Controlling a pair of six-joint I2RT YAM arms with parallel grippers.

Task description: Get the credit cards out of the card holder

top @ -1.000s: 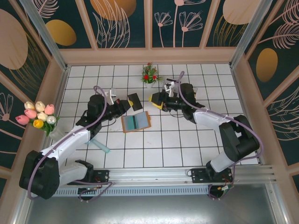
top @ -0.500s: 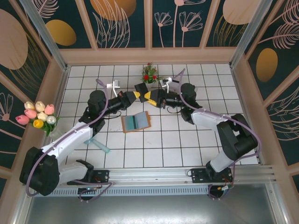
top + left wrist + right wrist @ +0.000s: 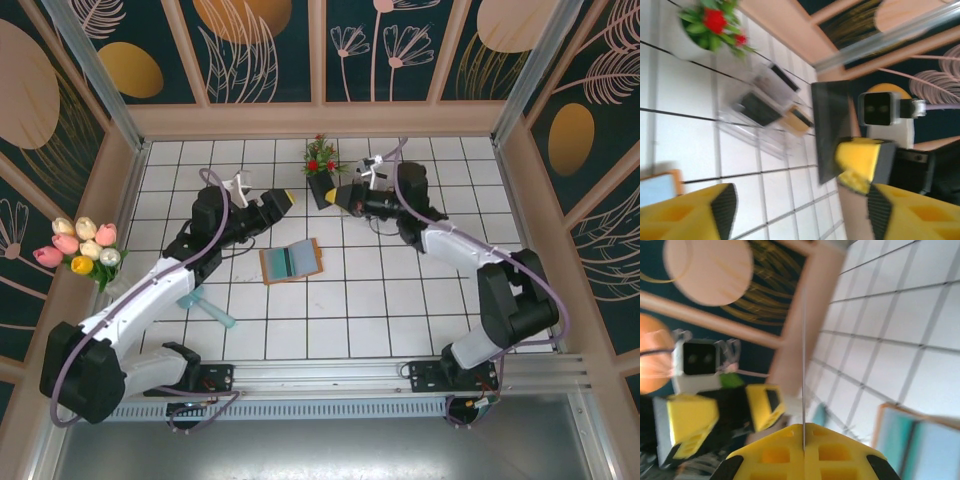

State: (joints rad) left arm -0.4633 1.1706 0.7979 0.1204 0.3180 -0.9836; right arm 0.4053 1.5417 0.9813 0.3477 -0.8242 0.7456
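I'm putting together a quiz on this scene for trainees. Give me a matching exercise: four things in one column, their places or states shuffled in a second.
1. orange-brown leather-like card holder
2. dark thin rectangular card
3. left gripper
4. small potted plant with red flowers

A. fingers apart, holding nothing
B. standing near the back wall
C. lying open on the white tiles
D. pinched in the right gripper

Pairs: 1-C, 2-D, 3-A, 4-B

— What is carried by the white tiled surface (image 3: 400, 300)?
— An open card holder (image 3: 314, 256) is laid flat near the middle, with teal seen inside. A small potted plant (image 3: 320, 165) is stood at the far edge, and a clear tray (image 3: 765, 107) is set near it. A teal-green long-handled tool is found well apart, near-left.
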